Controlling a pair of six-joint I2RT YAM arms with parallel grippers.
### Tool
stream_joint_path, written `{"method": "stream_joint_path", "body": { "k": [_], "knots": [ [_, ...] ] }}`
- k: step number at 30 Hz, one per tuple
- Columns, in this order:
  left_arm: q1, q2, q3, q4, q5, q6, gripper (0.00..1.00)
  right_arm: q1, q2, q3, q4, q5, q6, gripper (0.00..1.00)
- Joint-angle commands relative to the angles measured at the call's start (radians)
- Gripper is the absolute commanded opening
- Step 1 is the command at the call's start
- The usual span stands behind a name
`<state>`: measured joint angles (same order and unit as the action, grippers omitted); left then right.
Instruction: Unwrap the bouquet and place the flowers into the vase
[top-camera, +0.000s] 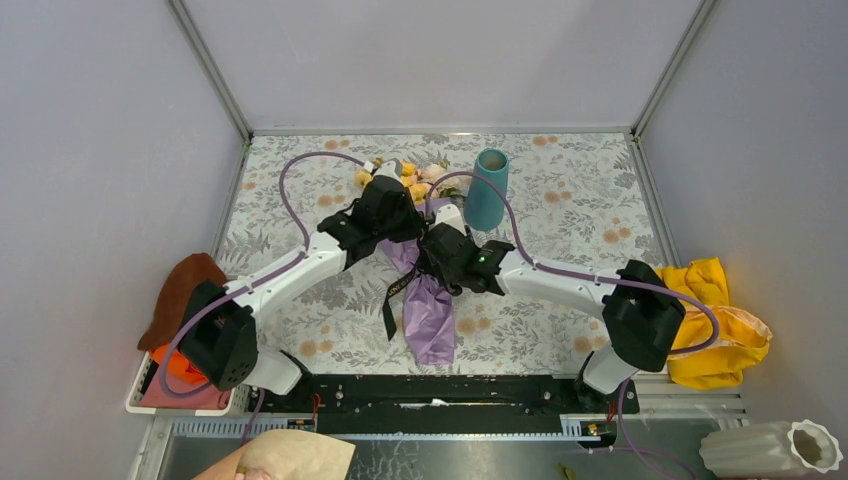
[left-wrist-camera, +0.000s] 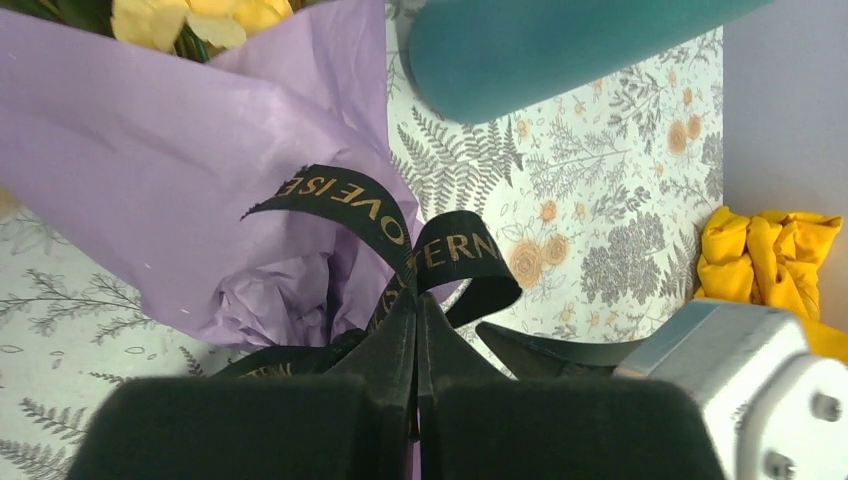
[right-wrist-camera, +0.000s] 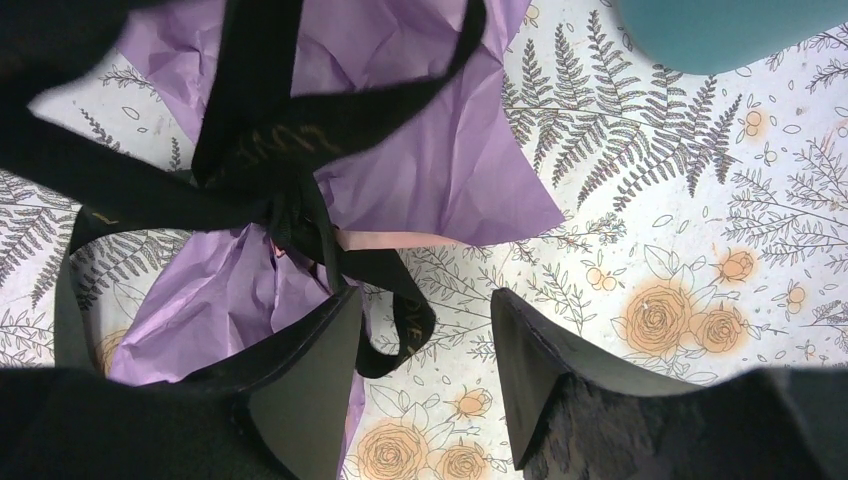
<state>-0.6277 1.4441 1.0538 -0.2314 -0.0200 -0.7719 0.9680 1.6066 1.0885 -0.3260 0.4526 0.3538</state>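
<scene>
The bouquet (top-camera: 430, 318) lies in the middle of the table, a lilac paper cone tied with a black ribbon (left-wrist-camera: 350, 200), its point toward the arms. Its yellow and peach flowers (top-camera: 418, 180) stick out at the far end, beside the upright teal vase (top-camera: 487, 188). My left gripper (left-wrist-camera: 417, 300) is shut on the black ribbon by the knot, over the purple paper (left-wrist-camera: 150, 170). My right gripper (right-wrist-camera: 425, 295) stands open just right of the cone (right-wrist-camera: 430, 170), with a ribbon loop (right-wrist-camera: 400, 330) hanging loose by its left finger. In the top view both grippers are hidden under their wrists.
A yellow cloth (top-camera: 715, 320) lies at the table's right edge. A brown cloth (top-camera: 180, 290) and a white basket (top-camera: 135, 395) holding something orange sit at the left. A white ribbed vase (top-camera: 775, 450) stands off the table at the front right.
</scene>
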Motion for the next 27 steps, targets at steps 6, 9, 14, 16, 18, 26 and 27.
{"method": "stream_joint_path", "body": {
  "k": [6, 9, 14, 16, 18, 26, 27],
  "knots": [
    [0.022, -0.041, 0.236, -0.165, -0.209, 0.080, 0.00, -0.013, -0.078, -0.012, 0.028, 0.030, 0.018, 0.59],
    [0.045, -0.060, 0.300, -0.178, -0.233, 0.086, 0.02, -0.012, -0.084, -0.014, 0.025, 0.026, 0.025, 0.59],
    [0.079, -0.063, 0.336, -0.190, -0.261, 0.100, 0.05, -0.013, -0.101, -0.028, 0.028, 0.035, 0.026, 0.59],
    [0.109, -0.065, 0.343, -0.204, -0.262, 0.095, 0.05, -0.014, -0.104, -0.030, 0.028, 0.037, 0.024, 0.59],
    [0.153, -0.077, 0.354, -0.218, -0.260, 0.083, 0.04, -0.014, -0.106, -0.030, 0.028, 0.035, 0.023, 0.59],
    [0.321, -0.253, 0.448, -0.263, -0.425, 0.054, 0.09, -0.015, -0.112, -0.031, 0.056, -0.019, 0.018, 0.59],
    [0.322, -0.277, 0.462, -0.264, -0.457, 0.062, 0.10, -0.014, -0.106, -0.028, 0.055, -0.022, 0.017, 0.59]
  ]
}}
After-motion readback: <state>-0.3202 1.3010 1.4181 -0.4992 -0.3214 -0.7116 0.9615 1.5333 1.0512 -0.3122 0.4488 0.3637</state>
